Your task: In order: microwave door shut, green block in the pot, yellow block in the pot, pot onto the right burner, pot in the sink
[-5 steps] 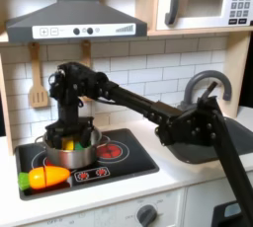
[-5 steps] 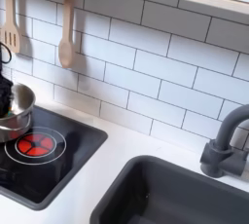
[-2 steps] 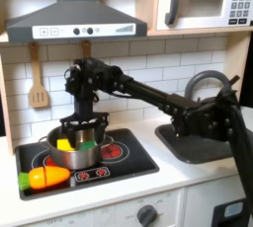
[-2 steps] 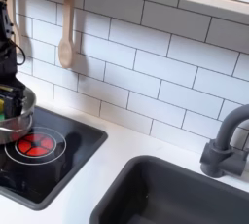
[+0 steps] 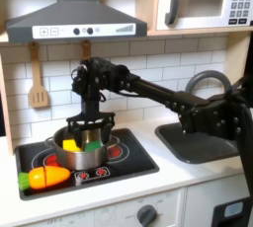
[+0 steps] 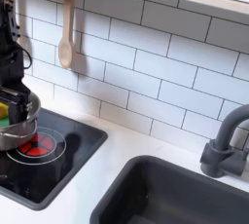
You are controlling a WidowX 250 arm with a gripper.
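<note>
The black gripper [image 5: 91,128] is seen in the first exterior view lowered into the shiny round silver metal pot [image 5: 81,152]. Its jaws are wide open inside the pot; the metal is not pinched. In the second exterior view the gripper [image 6: 14,98] is cut by the frame's edge at 9 o'clock, at the pot [image 6: 17,129].

Two blocks lie inside the pot: the small bright yellow cuboid block [image 5: 69,145] at 9 o'clock and the small bright green cuboid block [image 5: 91,146] at 3 o'clock, touching or nearly so. Both colours are glimpsed at the pot's rim in the second exterior view.

The pot is placed on the black glass cooktop [image 5: 133,159], between the two red-ringed burners, over the middle of the hob. Part of a red burner ring [image 6: 37,147] shows beside the pot's base in the second exterior view.

An orange toy carrot with green leaves [image 5: 44,178] lies at 7 o'clock from the pot, near it, on the cooktop's front edge.

The black arm [image 5: 148,91] runs from the gripper towards 3 o'clock, over the dark grey rectangular sink [image 5: 194,142]; the basin [image 6: 185,199] and the dark curved faucet [image 6: 226,142] are noted in the second exterior view.

The white-framed microwave door with dark window [image 5: 195,1] is seen flush and closed, at 1 o'clock from the pot. A wooden spoon [image 6: 65,31] hangs on the white tiled wall.
</note>
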